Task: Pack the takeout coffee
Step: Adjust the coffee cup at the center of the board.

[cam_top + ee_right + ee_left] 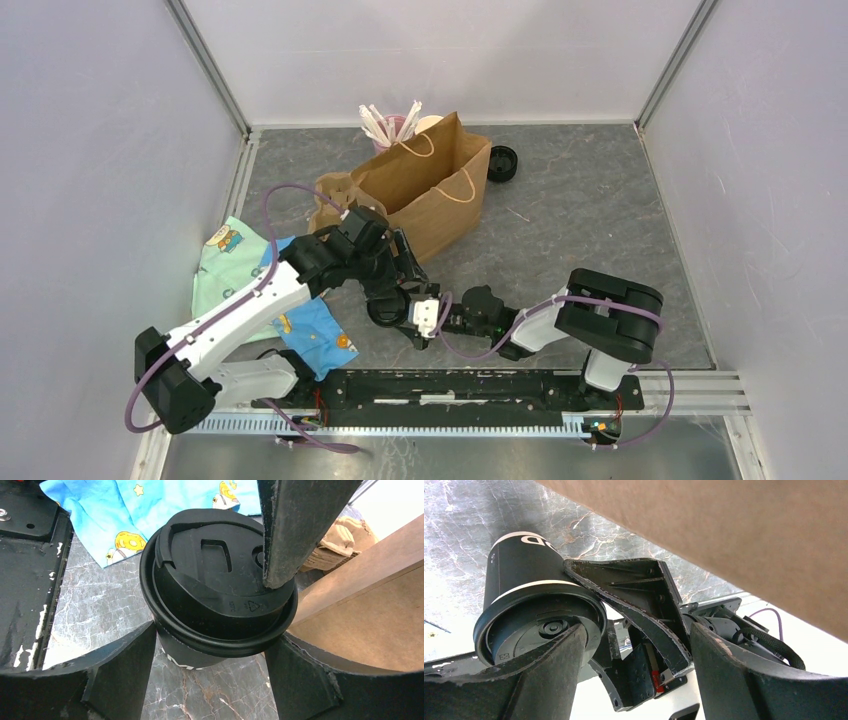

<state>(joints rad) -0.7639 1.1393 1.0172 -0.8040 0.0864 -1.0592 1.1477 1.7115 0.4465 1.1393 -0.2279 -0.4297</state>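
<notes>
The takeout coffee, a small black cup with a black lid, stands on the marble table near the brown bag. In the right wrist view my right gripper is open. Its fingers flank the cup just below the lid rim, the left tip close against the wall. My left gripper is open wide above the cup. One of its fingers hovers over the lid. A right-gripper finger passes between the left fingers. The bag's wall rises right beside the cup.
A blue printed cloth and a green one lie left of the cup. Behind the bag stand a pink holder of white sticks and a stack of black lids. A beige crumpled item sits at the bag's left.
</notes>
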